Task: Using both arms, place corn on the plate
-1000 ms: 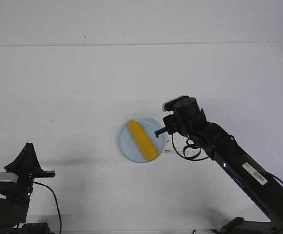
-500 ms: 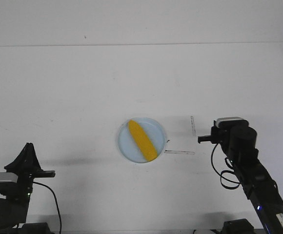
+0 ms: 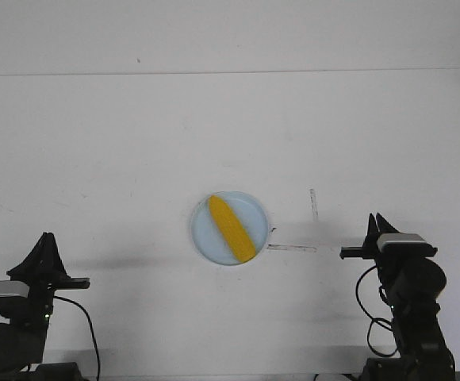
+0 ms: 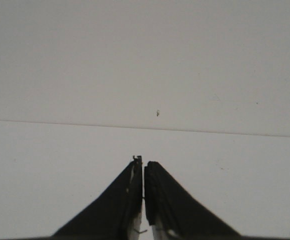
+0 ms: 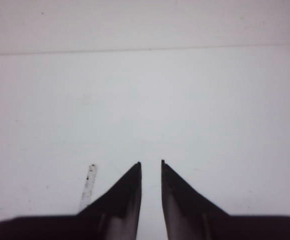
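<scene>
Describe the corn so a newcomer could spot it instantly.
Start with the white table in the front view and find the pale blue round plate slightly right of its centre. The corn lies diagonally across that plate, one end toward the far left rim, the other toward the near right rim. It is the only bright yellow thing in view, smooth and elongated.

This looks like a robotics lab test bench: a bare white table (image 3: 135,143) meets a plain white wall (image 3: 214,32) with no household furnishings around. Two black arms with exposed cables are mounted at the near edge. Thin strips of tape (image 3: 313,204) mark positions on the tabletop, one lying to the left of the right jaws.
</scene>
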